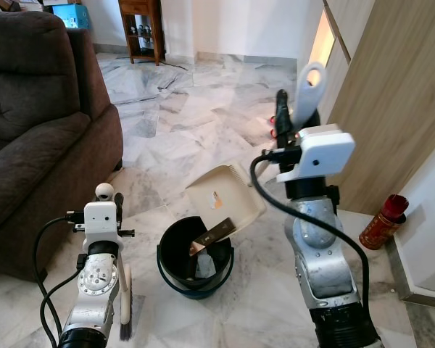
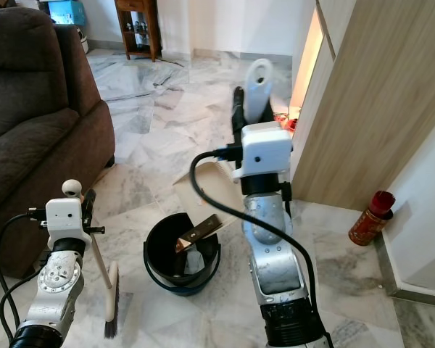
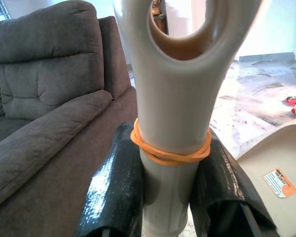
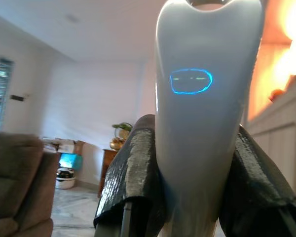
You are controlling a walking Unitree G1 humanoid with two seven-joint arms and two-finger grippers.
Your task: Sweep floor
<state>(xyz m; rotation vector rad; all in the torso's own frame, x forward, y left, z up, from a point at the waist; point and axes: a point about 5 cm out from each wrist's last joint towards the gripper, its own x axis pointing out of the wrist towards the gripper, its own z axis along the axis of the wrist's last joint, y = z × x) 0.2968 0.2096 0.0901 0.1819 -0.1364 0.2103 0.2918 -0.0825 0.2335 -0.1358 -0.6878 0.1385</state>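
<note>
Left eye view, items listed near to far.

1. Left gripper (image 3: 170, 192): fingers clamped on the cream handle of a small brush (image 1: 125, 301). An orange rubber band (image 3: 170, 154) rings the handle just above the fingers. The brush hangs head-down, bristles at or just above the marble floor (image 1: 203, 123), beside the bucket.

2. Bucket (image 1: 195, 258): dark, round, standing on the floor between the two arms. Some pale scrap lies inside.

3. Dustpan (image 1: 225, 194): cream, tipped over the bucket's rim, a dark brown piece of rubbish sliding off it into the bucket. Right gripper (image 4: 187, 187) is closed on the pan's white handle, which points upward.

4. Red canister (image 1: 383, 222): on the floor at the robot's right, by the wooden cabinet (image 1: 391, 94).

5. Brown sofa (image 1: 36, 123): at the robot's left. Small red items lie on the floor farther off, past the right arm.

Risks, as judged:
- Pan tipped off-centre could spill debris over the rim onto the floor.
- Pan's edge pressing on the rim could tip or shove the light bucket.
- Brush could slip in the fingers, the handle being smooth; the band may help.

Writing: a small orange-and-white sticker (image 3: 277, 183) sits on the pan, print too small to read. Canister label unreadable.
</note>
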